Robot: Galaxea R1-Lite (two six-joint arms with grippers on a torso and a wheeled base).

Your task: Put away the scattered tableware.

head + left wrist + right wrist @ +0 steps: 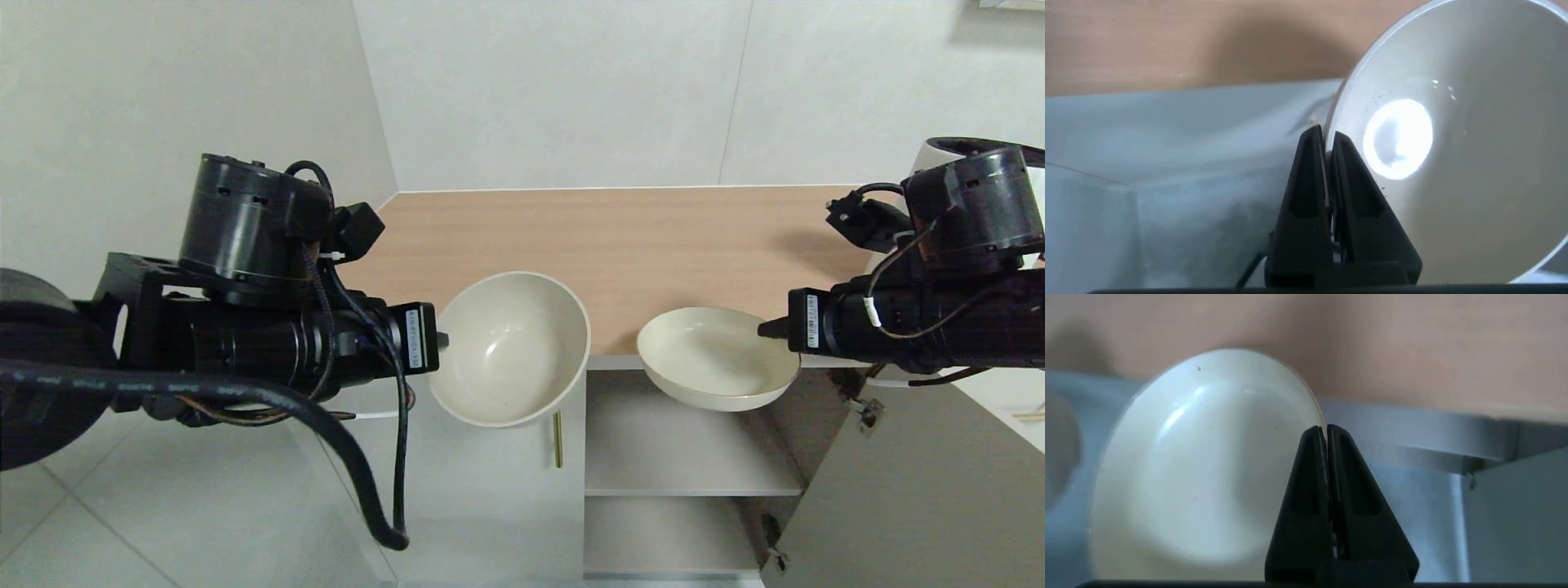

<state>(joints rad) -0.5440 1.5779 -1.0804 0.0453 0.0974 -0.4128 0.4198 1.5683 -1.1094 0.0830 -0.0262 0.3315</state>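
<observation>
Head view, left of centre: what in the left gripper (442, 336)?

— Clamped nearly shut on the rim of a deep cream bowl (510, 347). Tipped on edge, opening toward the camera, held in the air in front of the closed cabinet door (490, 490).

And right of centre?

— Same grip: right gripper (762, 329) pinched tight on the rim of a shallow cream bowl (710, 355). Nearly level, held over the front edge of the wooden countertop (620, 237).

Anything around them?

— Below the shallow bowl, open cabinet (694, 441) with two pale shelves, its door (914, 490) swung out at lower right. Just under the deep bowl, slim gold handle (558, 438). At upper right, rounded white lampshade (939, 151), mostly hidden behind the right arm.

In the way of anything?

— Bowls apart, with a gap between. Shallow bowl overlapping the cabinet's top edge.
</observation>
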